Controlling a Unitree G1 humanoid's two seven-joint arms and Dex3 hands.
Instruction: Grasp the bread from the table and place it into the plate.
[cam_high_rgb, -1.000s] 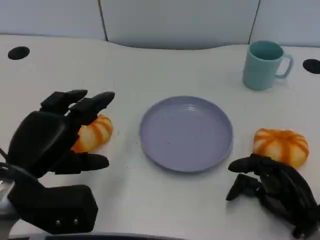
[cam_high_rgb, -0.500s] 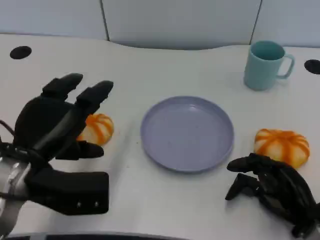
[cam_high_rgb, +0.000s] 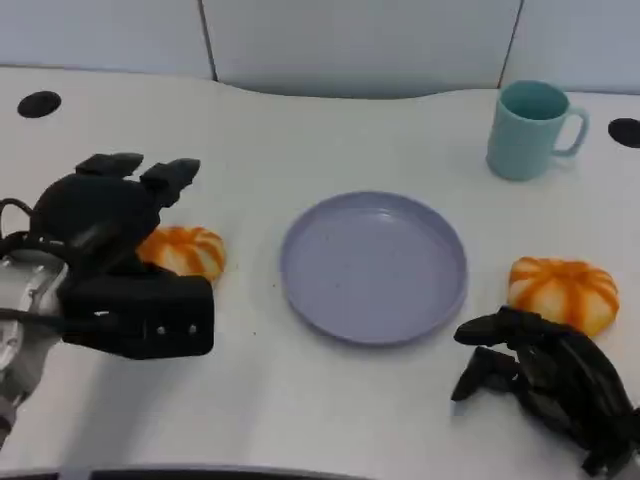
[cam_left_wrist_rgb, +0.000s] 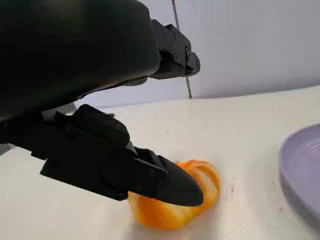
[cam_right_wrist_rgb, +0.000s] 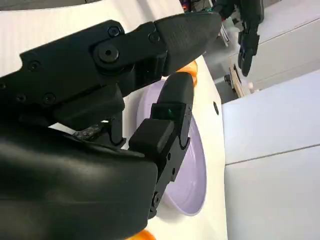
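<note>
Bread (cam_high_rgb: 185, 251) on table (cam_high_rgb: 300, 400), not grasped; plate (cam_high_rgb: 373, 266) empty. Left hand (cam_high_rgb: 105, 215) over it, fingers spread. Right hand (cam_high_rgb: 545, 385) fingers curled, empty. Grasp, transfer left.

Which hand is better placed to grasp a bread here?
The left hand, probably. It hangs over the left bread, fingers spread. The right hand sits on the table short of the right bread, fingers curled.

Surface: a white table (cam_high_rgb: 300, 140).
Centre: a round lavender plate (cam_high_rgb: 374, 267).
Sides: two orange-striped bread rolls (cam_high_rgb: 186, 251) (cam_high_rgb: 561, 291).
Far right: a teal mug (cam_high_rgb: 529, 130).
</note>
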